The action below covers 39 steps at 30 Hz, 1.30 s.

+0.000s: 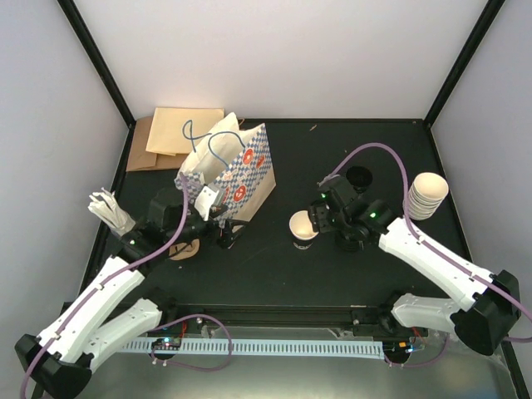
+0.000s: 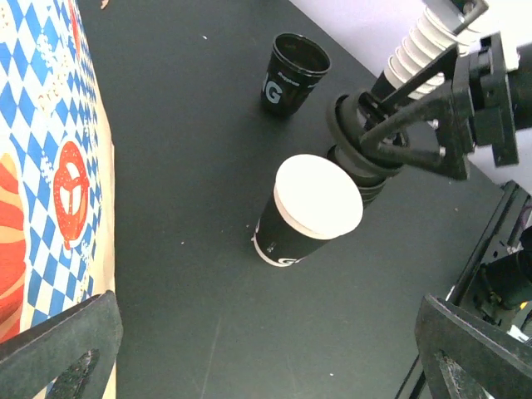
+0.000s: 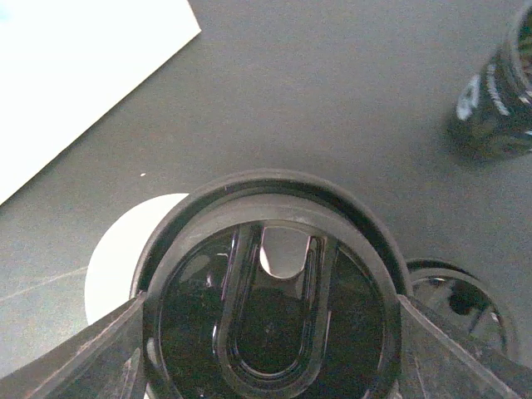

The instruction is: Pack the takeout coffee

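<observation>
Black tabletop (image 1: 274,274) and plain white walls box me in. Lidding is the step in hand. My right gripper (image 3: 266,332) is pinched on the round black plastic lid (image 3: 266,283), a finger pressing each side of its rim. It carries the lid flat, above and partly over the small tapered paper cup (image 2: 309,214), which is dark-walled with white lettering and white inside. That cup stands upright on the table just below this hand, and its mouth peeks out past one edge of the lid. As far as I can judge, the two are not yet lined up or touching. Next I would need to centre the lid over the rolled rim, keep it level, lower it and press until it seats all round. A tilted push could tip the cup.

My left gripper (image 1: 220,226) is spread wide with nothing between its fingers. It sits close beside the foot of the blue-checked paper bag with red marks (image 1: 241,170), which stands with its mouth up; what the bag holds I cannot see. The cup looks empty, though its white inside is too washed out to be sure. Beyond my right hand a second black cup (image 2: 291,71) stands open and seems empty. A stack of cream cups (image 1: 426,195) stands off to that hand's outer side.
</observation>
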Available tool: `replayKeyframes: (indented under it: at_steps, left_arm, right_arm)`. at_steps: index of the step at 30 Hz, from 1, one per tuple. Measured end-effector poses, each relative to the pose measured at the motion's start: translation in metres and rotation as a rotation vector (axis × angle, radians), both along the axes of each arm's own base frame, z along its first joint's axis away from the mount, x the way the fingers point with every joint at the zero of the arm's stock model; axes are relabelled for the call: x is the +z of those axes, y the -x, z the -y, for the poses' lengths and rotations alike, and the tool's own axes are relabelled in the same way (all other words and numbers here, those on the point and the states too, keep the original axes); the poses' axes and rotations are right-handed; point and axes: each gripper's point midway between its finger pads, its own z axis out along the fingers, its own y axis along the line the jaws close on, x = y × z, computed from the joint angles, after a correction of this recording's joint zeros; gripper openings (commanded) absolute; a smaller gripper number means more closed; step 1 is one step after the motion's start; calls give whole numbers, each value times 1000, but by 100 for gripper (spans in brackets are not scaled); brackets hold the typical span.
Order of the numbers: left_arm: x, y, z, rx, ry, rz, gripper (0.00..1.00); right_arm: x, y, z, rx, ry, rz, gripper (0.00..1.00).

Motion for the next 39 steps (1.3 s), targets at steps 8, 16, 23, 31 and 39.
replayKeyframes:
  at_steps: [8,16,23,31,39]
  left_arm:
    - [18,4,-4,35,73,11,99]
    - [39,15,-6,21,136,60,99]
    - [43,22,-2,-4,172,34,99]
    - [45,26,3,-32,187,29,99]
    - [44,33,13,-76,184,20,99]
  right_arm:
    - [-4,3,-25,92,-23,39,76]
    - [-14,10,-40,149,-4,24,76]
    - [-27,13,-47,169,31,1,76]
    - [-42,14,-51,178,76,-24,76]
    - [-42,12,-54,179,77,-12,76]
